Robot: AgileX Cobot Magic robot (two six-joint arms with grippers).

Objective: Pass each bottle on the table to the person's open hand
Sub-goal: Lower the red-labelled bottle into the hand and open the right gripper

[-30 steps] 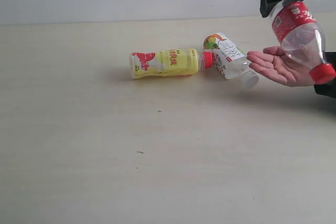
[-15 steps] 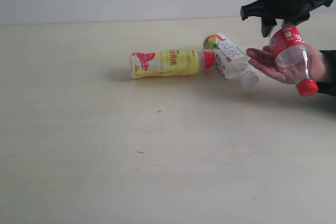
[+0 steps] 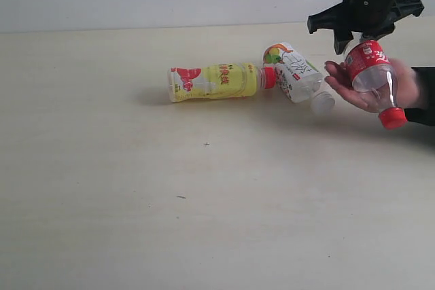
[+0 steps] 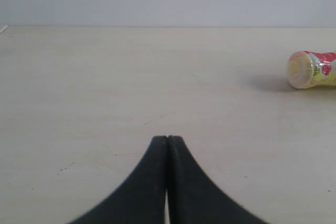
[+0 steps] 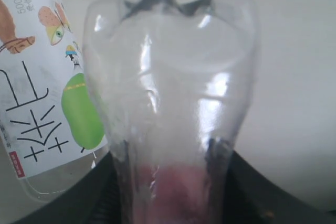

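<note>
clear plastic bottle point(image 3: 372, 76) hung cap-down from the right gripper point(image 3: 355, 40), jaws part-closed on its base, set over the person's open hand point(image 3: 360, 93) for release; yellow bottle point(image 3: 214, 81) and white-capped bottle point(image 3: 297, 73) lay on the table point(image 3: 204, 202), left gripper point(image 4: 167, 148) closed, empty.

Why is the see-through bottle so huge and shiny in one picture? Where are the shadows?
Right wrist view: the clear bottle is close to the camera, so it fills the picture, soft, with white glints on its plastic. Exterior view: a faint soft shadow lies on the table beside the yellow bottle. Left wrist view: that shadow again, picture sharp.
</note>
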